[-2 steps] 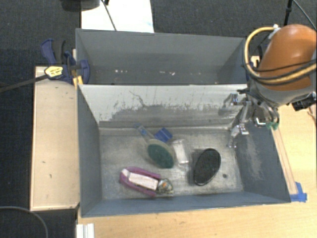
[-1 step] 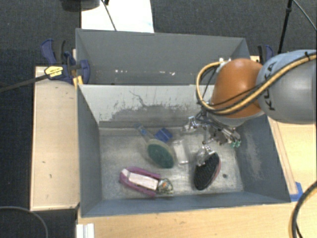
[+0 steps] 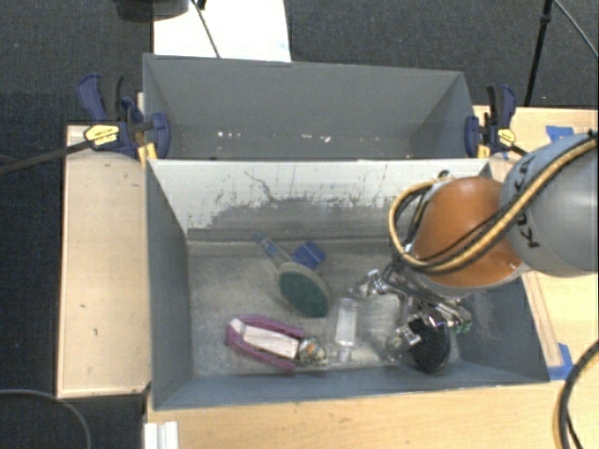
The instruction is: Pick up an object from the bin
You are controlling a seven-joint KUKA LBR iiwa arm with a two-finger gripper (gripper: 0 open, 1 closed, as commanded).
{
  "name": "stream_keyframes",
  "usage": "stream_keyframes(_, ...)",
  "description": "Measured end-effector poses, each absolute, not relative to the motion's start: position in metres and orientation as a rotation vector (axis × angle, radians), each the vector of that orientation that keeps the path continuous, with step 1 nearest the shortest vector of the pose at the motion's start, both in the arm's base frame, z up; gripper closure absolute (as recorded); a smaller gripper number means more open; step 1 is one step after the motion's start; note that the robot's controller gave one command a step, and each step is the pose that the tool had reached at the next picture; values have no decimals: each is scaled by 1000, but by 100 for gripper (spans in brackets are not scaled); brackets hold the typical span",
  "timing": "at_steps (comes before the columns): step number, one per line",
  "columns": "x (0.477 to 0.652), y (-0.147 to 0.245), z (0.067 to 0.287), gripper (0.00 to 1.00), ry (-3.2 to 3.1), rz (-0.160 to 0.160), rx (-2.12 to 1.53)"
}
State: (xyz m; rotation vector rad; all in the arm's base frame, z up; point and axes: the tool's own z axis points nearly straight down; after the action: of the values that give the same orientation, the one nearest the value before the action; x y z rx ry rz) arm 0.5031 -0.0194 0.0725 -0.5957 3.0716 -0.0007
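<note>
My gripper hangs low in the bin's right front part, just below the arm's orange cover. Directly under and in front of it lies a black round thing, close to the bin's front wall. A small clear plastic piece lies just left of the gripper on the bin floor. Whether the gripper touches either of them I cannot tell.
A dark green oval brush with a blue handle lies in the middle of the bin. Near the front wall at the left lies a purple and white packet. The arm comes in from the right over the bin's rim.
</note>
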Motion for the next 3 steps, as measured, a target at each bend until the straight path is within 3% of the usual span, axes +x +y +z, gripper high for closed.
stream_keyframes(1, 491, 64, 73, 0, 3022, 0, -823)
stream_keyframes(2, 491, 202, 71, 0, 3002, 6, -904)
stream_keyframes(3, 493, 193, 72, 100, 3007, -8, -894)
